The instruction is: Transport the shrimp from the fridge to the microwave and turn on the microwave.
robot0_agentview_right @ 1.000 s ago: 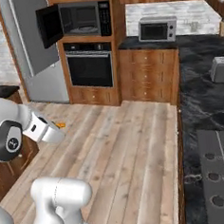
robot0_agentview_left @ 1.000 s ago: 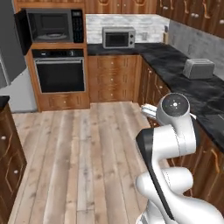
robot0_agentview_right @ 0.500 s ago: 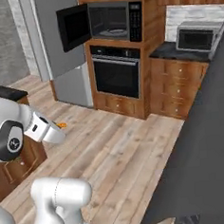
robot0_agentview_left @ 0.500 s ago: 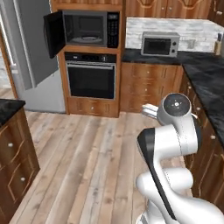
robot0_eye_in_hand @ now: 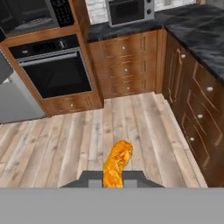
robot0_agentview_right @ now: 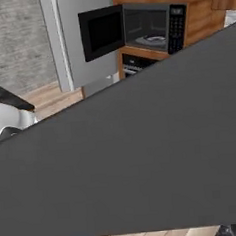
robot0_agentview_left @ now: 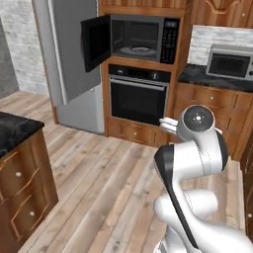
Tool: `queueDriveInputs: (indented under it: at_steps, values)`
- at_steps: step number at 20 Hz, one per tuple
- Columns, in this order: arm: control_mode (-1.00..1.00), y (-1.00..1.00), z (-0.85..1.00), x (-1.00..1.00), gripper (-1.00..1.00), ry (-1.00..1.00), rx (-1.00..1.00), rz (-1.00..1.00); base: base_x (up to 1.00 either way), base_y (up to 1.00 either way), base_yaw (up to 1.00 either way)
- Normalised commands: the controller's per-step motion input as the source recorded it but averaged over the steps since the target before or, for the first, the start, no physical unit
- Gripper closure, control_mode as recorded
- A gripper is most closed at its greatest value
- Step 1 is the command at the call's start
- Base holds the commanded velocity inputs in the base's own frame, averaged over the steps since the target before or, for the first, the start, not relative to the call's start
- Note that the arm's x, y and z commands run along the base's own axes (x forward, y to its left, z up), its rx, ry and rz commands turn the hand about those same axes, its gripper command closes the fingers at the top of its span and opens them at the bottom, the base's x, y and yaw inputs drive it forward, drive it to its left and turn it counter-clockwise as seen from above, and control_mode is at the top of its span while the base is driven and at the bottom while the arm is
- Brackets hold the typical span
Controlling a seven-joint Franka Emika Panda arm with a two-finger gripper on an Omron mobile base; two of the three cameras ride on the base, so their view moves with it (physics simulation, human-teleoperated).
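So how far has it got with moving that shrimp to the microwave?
About halfway. Done: the shrimp is out of the fridge, pinched in the tool above the wooden floor. In hand: carrying it toward the microwave, whose door stands open. Left: put it on the turntable, shut the door, switch it on.

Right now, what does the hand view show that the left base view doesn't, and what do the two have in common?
Hand view alone: the shrimp, an orange curved piece held in the gripper over the wood floor, and the dark countertop above the drawers on the right.

Left base view alone: the microwave's open door and the robot's own white arm.

Both: the microwave, the black oven below it, the small silver countertop microwave, wood cabinets and the plank floor.
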Motion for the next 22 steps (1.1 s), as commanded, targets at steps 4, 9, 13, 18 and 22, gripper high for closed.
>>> queueDriveInputs:
  at_steps: [4, 9, 13, 18, 22]
  values:
    - [1.00, 0.00, 0.00, 0.00, 1.00, 0.00, 0.00, 0.00, 0.90, -0.75, 0.27]
    - [1.00, 0.00, 0.00, 0.00, 1.00, 0.00, 0.00, 0.00, 0.96, -0.72, 0.21]
    - [1.00, 0.00, 0.00, 0.00, 1.00, 0.00, 0.00, 0.00, 1.00, -0.52, 0.17]
    - [1.00, 0.00, 0.00, 0.00, 1.00, 0.00, 0.00, 0.00, 0.97, -0.46, 0.18]
    - [1.00, 0.00, 0.00, 0.00, 1.00, 0.00, 0.00, 0.00, 1.00, -0.25, 0.15]
